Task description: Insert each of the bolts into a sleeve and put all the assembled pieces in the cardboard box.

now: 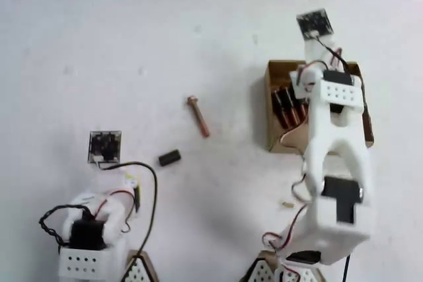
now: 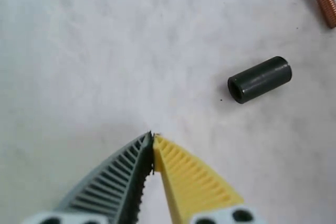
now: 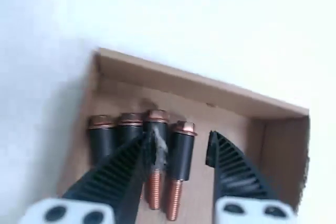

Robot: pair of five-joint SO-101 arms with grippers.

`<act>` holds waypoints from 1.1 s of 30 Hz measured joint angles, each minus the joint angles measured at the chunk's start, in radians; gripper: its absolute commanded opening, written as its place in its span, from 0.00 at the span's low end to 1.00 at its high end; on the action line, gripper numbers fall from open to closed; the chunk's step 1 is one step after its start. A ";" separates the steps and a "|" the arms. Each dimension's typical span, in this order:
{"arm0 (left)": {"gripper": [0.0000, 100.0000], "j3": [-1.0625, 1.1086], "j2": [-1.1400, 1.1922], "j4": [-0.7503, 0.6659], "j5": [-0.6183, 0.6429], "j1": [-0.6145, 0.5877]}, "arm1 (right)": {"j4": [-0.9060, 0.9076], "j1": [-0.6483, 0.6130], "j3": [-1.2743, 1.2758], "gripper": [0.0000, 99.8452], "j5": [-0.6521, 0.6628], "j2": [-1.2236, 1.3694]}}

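While the right gripper [image 3: 178,140] hung open and empty over the box [image 3: 199,85], the left gripper [image 2: 153,139], shut on nothing, sat nearest the sleeve [image 2: 260,80], which lay crosswise just ahead.

- Left arm [image 1: 89,229]: white moulded plastic shell around a black servo block, with a perforated white plate at its base.
- Black cable [image 1: 153,189] looping beside it, plus thin red wires.
- Right arm [image 1: 337,156]: white plastic links, black servo blocks, red, black and white wires.
- Left gripper [image 2: 153,139]: one grey and one yellow ribbed finger on white mounts with round holes.
- Right gripper [image 3: 178,140]: two black ribbed fingers on white mounts.
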 measured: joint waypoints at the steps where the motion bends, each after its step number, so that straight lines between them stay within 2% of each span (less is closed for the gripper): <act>1: 0.02 0.000 0.000 0.000 0.000 0.000 | 0.026 -0.023 0.000 0.12 0.000 -0.038; 12: 0.02 0.000 0.000 0.018 0.000 0.000 | 0.347 -0.295 0.000 0.12 0.000 -0.371; 18: 0.02 0.000 0.000 0.021 0.002 -0.106 | 0.500 -0.437 0.000 0.12 0.000 -0.459; 24: 0.02 0.000 0.000 0.021 0.000 -0.221 | 0.512 -0.568 0.052 0.12 0.008 -0.462; 29: 0.02 0.000 0.000 0.021 0.002 -0.316 | 0.451 -0.664 0.153 0.12 0.009 -0.462; 33: 0.02 0.000 0.000 0.021 -0.002 -0.407 | 0.388 -0.735 0.230 0.12 0.121 -0.462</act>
